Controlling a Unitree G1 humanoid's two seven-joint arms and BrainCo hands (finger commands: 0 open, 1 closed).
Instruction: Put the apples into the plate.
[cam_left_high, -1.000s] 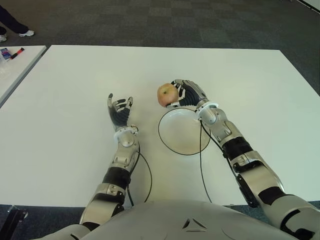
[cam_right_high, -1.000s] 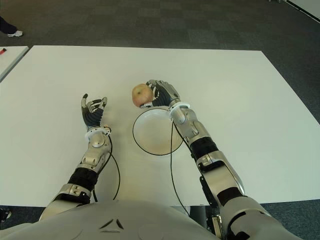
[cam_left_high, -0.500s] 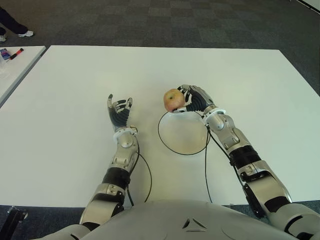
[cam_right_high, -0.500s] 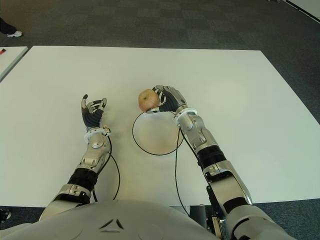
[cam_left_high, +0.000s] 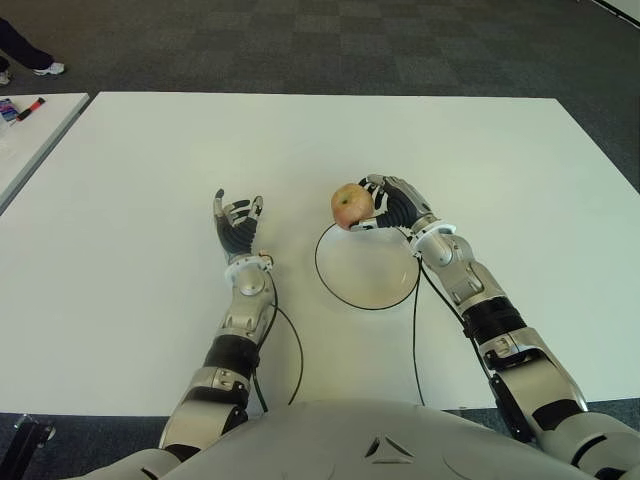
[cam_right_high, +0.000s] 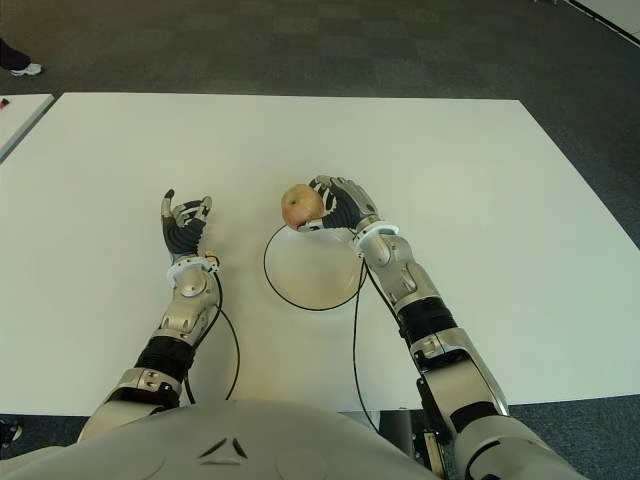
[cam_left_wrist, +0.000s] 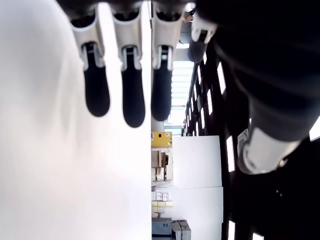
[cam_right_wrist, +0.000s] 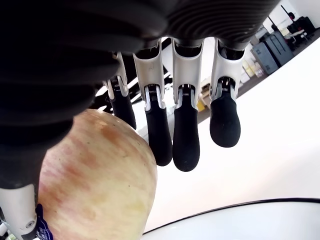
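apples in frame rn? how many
1. The apple is held in the right hand, above the far rim of the plate. No other apple shows on the table.

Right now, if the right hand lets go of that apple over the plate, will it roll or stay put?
The apple looks round and smooth, so it may roll. The plate seems shallow; its rim might stop it. It sits between thumb and fingers of the right hand, likely rigid.
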